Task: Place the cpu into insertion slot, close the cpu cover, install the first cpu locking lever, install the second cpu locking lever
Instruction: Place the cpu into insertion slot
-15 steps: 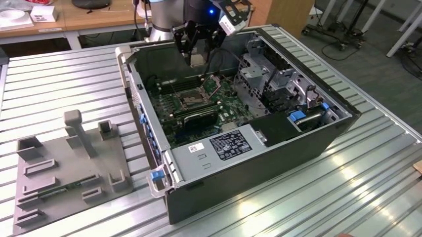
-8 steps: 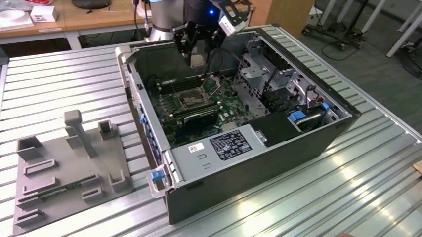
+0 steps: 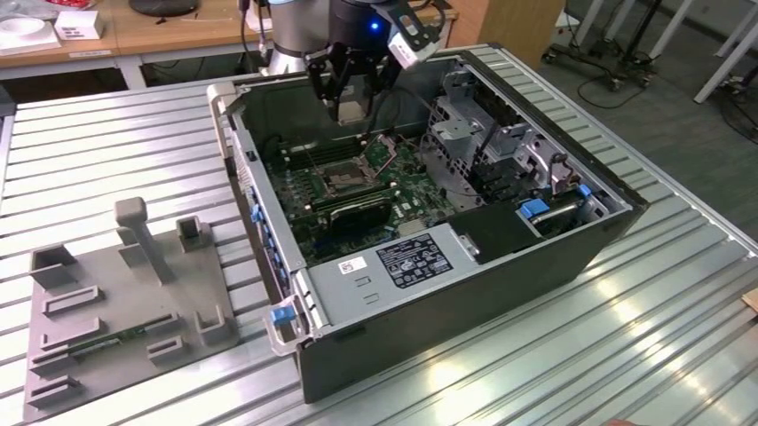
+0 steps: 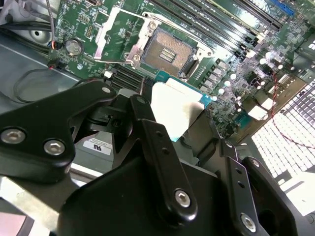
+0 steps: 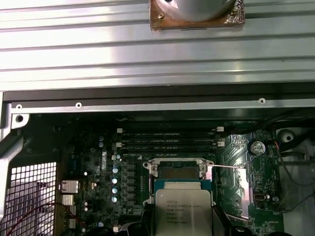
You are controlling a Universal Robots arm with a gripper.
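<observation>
The arm [image 3: 296, 27] is reaching down into the open computer case [image 3: 450, 328], its fingers [image 4: 157, 147] gripping the cpu [image 5: 183, 209] just above the empty insertion slot [image 4: 170, 51].

Silver-grey cpu [image 5: 183, 209], green circuit board [image 4: 83, 19], black end effector [image 3: 353, 106].

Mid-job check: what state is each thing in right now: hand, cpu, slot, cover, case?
hand: shut on the cpu.
cpu: in the air, not seated.
insertion slot: empty, contacts exposed.
cpu cover: swung open beside the insertion slot.
computer case: open, side panel off.
</observation>
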